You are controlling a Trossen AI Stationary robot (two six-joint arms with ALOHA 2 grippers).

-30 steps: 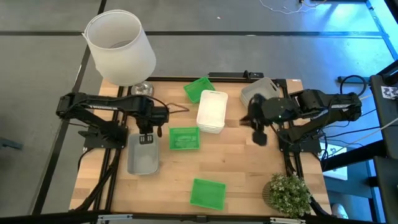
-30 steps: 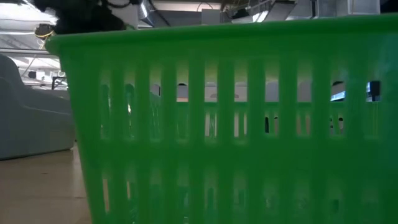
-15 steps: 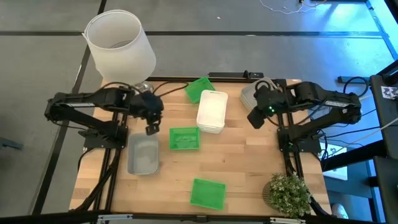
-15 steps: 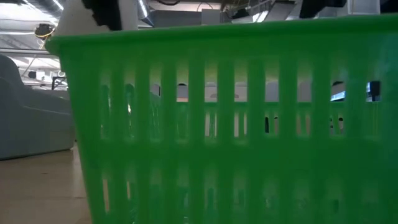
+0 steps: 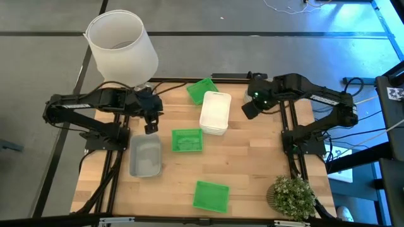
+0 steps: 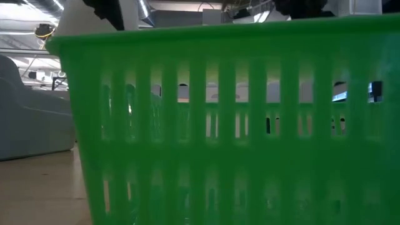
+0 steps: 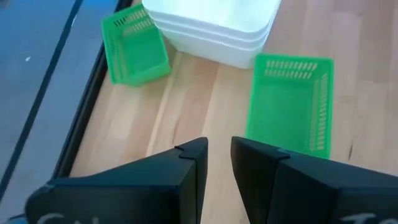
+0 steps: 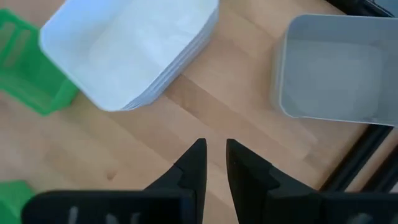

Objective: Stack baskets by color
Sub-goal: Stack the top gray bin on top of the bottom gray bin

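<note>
White baskets [image 5: 214,112] stacked mid-table; green baskets [image 5: 187,140] scattered; grey basket [image 5: 144,156] left front. Thin, light, bendy plastic, slippery: pinch one rim wall. Left gripper [image 7: 217,155], right gripper [image 8: 212,154] both narrow, empty, hovering.

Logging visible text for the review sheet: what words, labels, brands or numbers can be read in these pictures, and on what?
None can be read.
Pale marks on the left gripper body, at the left wrist view's edge: cut off, unreadable.
A black-and-white tag at the high view's right edge: too small to read.
The baskets carry no print.

Bright even light, blue cast at right, low view blurred close
</note>
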